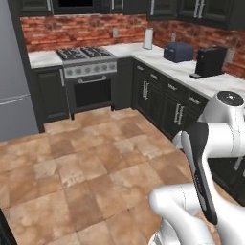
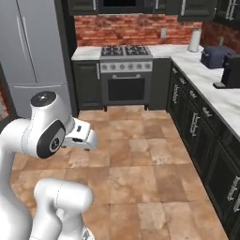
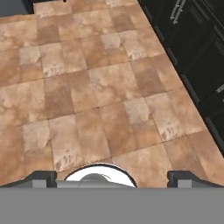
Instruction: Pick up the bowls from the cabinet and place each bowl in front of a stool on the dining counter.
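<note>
My gripper [image 3: 113,178] hangs over the brown tiled floor [image 3: 100,87]. Its two dark fingertips [image 3: 42,177] stand far apart at the bottom of the hand view: it is open with nothing between them. The arm is folded close to the base, its white hand [image 2: 80,136] low and pointing down. Black wall cabinets [image 1: 210,10] with silver bar handles run along the top above the worktop, doors shut. The bowls are hidden, and the stool and the dining counter are out of view.
A steel stove [image 1: 88,64] stands at the back wall, with a grey fridge [image 1: 14,95] to its left. On the right, the marble worktop [image 1: 184,72] over black base cabinets [image 1: 162,98] carries a toaster [image 1: 178,51], a coffee machine [image 1: 209,61] and a paper roll [image 1: 148,38].
</note>
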Motion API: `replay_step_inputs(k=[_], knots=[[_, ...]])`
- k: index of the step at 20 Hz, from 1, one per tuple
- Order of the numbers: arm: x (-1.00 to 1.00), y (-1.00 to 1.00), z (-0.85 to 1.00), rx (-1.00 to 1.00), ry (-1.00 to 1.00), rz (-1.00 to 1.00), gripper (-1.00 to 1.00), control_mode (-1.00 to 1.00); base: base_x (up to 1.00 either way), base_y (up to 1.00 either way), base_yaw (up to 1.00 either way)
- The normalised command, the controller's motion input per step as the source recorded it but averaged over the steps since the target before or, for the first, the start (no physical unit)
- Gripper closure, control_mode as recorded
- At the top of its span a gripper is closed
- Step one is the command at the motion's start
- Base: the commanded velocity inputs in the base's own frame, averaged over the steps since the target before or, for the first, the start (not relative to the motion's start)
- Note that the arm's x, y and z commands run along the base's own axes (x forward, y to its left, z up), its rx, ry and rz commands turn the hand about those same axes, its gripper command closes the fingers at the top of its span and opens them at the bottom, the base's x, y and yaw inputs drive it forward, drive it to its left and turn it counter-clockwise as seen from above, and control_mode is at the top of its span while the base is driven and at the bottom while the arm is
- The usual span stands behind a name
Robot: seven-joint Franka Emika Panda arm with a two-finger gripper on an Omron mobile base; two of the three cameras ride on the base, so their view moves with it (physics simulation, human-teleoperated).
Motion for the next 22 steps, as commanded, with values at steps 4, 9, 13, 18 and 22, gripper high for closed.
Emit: replay_step_inputs(k=[4,9,13,18,22], knots=[[0.00,0.00,0.00,0.00,0.00,0.00,-1.00,1.00,1.00,0.08,-0.07],[0.00,0.00,0.00,0.00,0.00,0.00,-1.00,1.00,1.00,0.09,-0.09],[0.00,0.00,0.00,0.00,0.00,0.00,-1.00,1.00,1.00,0.11,-0.09],[0.00,0.00,0.00,0.00,0.00,0.00,-1.00,1.00,1.00,0.05,-0.11],[0.00,0.00,0.00,0.00,0.00,0.00,-1.00,1.00,1.00,0.00,-0.16]])
